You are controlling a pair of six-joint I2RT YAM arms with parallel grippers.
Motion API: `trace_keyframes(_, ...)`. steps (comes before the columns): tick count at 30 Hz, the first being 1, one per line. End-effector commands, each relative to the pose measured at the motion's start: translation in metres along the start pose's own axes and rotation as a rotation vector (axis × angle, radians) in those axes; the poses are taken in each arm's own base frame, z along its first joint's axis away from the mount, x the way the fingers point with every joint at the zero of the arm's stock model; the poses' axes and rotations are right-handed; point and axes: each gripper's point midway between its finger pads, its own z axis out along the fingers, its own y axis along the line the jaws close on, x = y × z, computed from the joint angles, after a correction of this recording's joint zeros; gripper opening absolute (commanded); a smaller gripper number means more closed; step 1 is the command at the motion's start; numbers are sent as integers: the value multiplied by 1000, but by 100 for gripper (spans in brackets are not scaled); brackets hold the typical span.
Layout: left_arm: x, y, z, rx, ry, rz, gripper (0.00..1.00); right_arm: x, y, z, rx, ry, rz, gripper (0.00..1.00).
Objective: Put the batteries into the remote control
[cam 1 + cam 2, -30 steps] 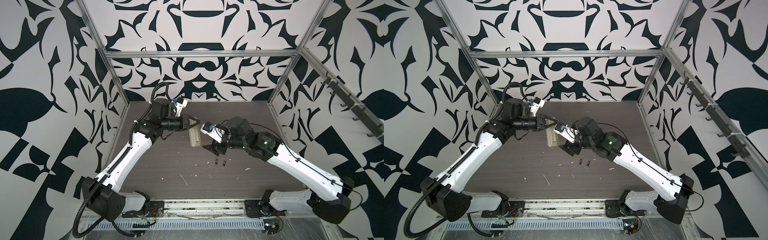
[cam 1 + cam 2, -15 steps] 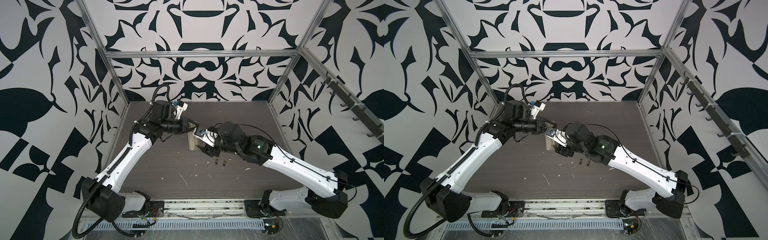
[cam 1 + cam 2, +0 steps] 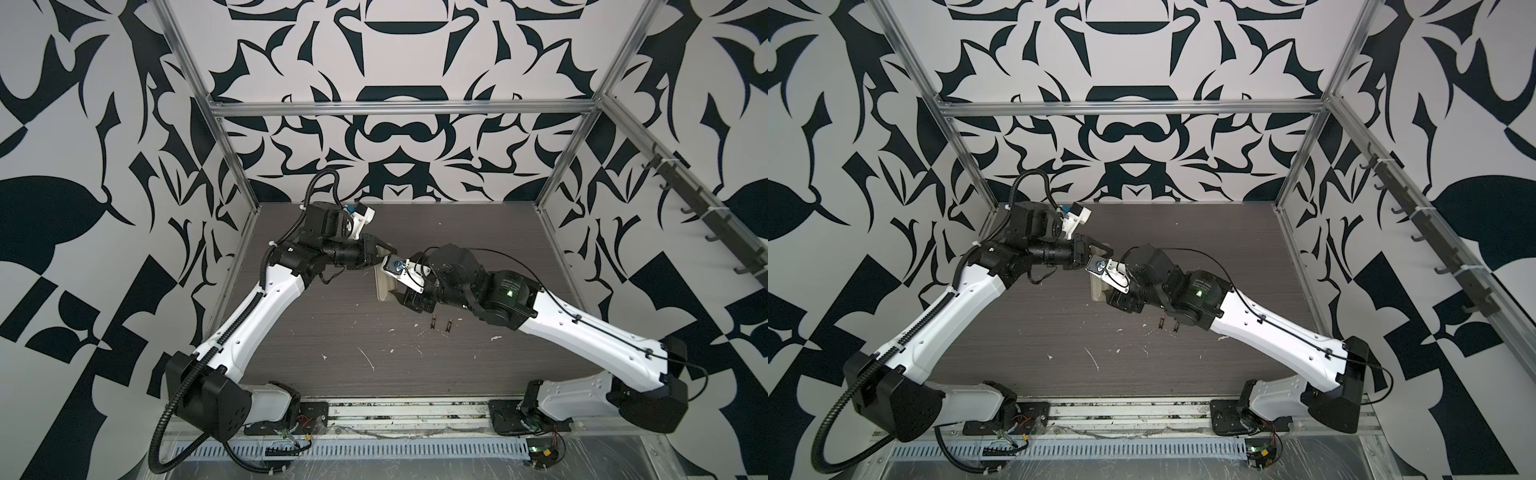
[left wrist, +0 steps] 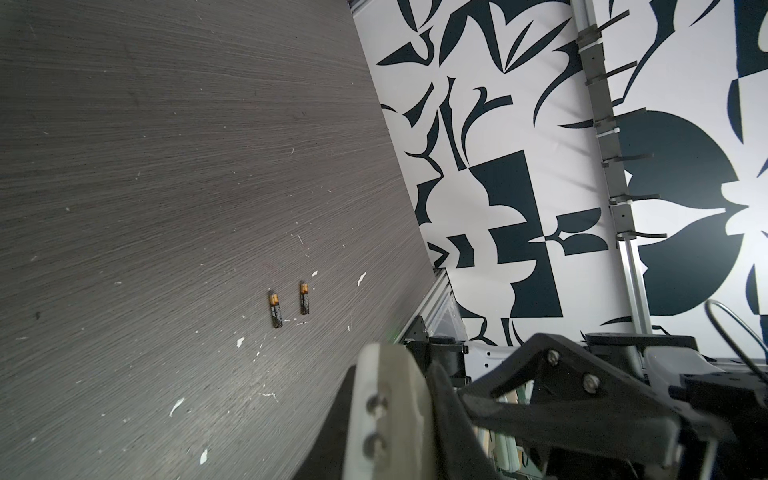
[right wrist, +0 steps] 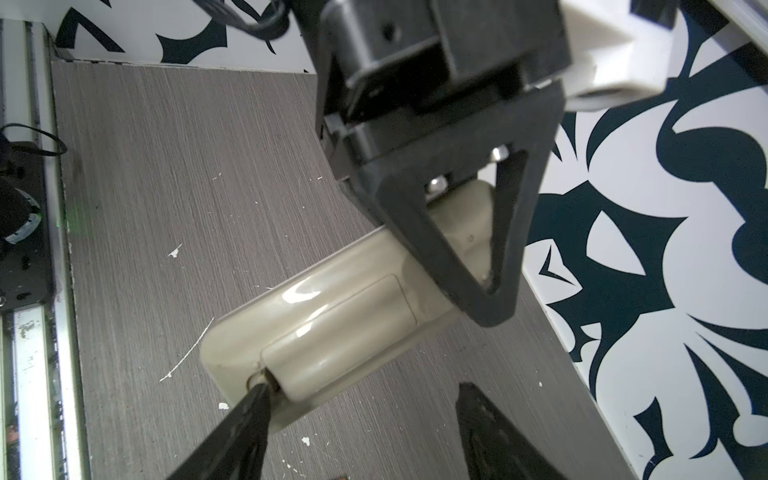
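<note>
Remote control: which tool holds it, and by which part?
The left tool grips the remote control by the end opposite its battery cover; the right tool, open, holds nothing.

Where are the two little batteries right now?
In both top views the batteries lie side by side on the dark table, slightly right of the middle, just in front of the right arm and the remote control.
</note>
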Motion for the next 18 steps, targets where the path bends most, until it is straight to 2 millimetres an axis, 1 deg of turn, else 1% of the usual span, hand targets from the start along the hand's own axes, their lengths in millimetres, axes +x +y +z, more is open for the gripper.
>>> trace_keyframes(1, 5, -1, 3, 31, 23, -9, 0, -25, -3, -12, 0, -99, -1, 76)
trace_keyframes(10, 8, -5, 1, 51, 33, -10, 0, -19, -6, -5, 32, -67, -14, 76)
trace_keyframes(15, 10, -6, 1, 61, 37, -15, 0, -16, -3, -3, 26, -69, -57, 76)
trace_keyframes(18, 10, -10, 1, 84, 40, -16, 0, -16, 1, -3, 9, -82, -70, 78)
